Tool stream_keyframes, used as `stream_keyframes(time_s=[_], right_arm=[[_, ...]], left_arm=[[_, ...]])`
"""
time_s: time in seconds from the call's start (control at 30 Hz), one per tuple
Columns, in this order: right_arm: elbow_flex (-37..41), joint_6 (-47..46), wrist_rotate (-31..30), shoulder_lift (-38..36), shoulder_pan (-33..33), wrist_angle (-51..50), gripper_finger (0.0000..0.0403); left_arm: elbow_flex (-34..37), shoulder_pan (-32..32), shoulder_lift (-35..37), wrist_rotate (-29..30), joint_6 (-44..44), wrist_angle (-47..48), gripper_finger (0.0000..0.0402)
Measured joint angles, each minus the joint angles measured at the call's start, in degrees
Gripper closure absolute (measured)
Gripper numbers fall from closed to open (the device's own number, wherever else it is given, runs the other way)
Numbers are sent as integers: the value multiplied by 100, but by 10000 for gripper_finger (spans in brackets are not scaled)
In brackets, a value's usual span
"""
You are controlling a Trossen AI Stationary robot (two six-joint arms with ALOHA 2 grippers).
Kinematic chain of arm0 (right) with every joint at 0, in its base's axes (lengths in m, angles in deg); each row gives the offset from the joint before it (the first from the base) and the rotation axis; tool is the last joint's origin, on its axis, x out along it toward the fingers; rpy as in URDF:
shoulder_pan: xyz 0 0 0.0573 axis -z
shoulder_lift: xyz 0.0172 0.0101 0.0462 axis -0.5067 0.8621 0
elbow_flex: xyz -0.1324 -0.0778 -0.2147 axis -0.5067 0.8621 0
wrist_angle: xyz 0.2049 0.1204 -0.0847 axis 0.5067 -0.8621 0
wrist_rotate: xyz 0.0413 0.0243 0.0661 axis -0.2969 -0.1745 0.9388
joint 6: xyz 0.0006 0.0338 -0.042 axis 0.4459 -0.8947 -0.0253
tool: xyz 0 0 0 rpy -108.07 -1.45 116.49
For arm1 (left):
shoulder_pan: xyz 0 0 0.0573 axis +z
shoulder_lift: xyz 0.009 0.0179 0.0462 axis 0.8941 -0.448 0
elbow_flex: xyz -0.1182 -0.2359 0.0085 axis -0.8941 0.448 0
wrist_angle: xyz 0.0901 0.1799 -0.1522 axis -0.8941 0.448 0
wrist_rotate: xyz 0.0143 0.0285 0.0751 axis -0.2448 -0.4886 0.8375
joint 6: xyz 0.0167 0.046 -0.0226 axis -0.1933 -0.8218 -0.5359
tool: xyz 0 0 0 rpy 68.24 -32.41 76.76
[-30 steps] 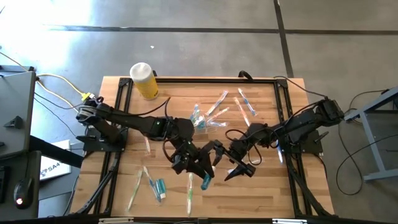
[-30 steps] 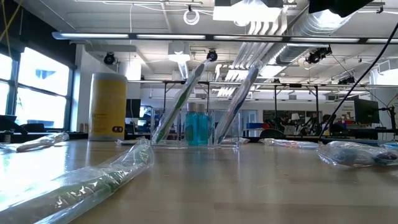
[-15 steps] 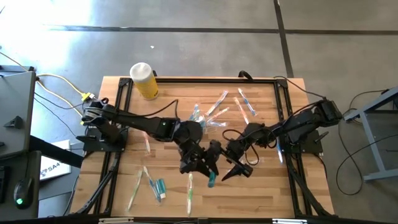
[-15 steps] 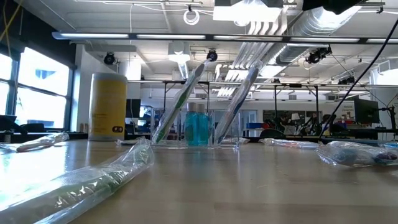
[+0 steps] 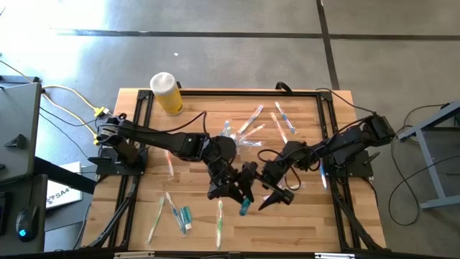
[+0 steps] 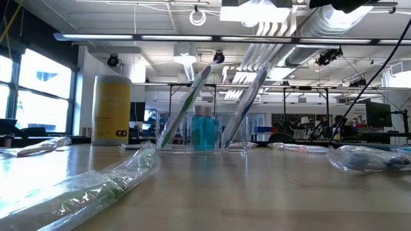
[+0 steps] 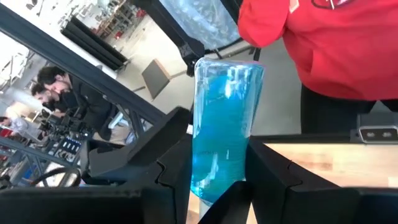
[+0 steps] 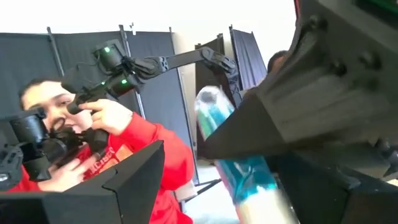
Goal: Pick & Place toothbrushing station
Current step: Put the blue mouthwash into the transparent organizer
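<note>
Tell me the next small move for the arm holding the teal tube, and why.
Probably ease it toward the right gripper for a handover. The left gripper is shut on the teal tube, lifted near the table's front, while the open right gripper waits beside it.

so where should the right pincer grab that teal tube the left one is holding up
Probably the free end. The left pincer is shut on the teal tube near one end, its other end jutting toward the table's front. The tube is narrow and round, so closing across its width from the right side, clear of the left fingers, looks safest.
</note>
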Motion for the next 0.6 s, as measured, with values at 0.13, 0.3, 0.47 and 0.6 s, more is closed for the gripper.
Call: stream_keyframes(time_s=[0.13, 0.3, 0.47, 0.6], right_arm=[[1, -1, 88, -1, -50, -79, 113], [45, -50, 343, 57, -88, -339, 113], [36, 8, 281, 16, -124, -236, 113], [40, 116, 126, 37, -109, -278, 113]], left_arm=[[-24, -3, 18, -66, 40, -20, 286], [-64, 11, 76, -30, 68, -318, 287], [-58, 11, 60, -27, 212, -337, 287], [-55, 0, 63, -73, 215, -298, 287]])
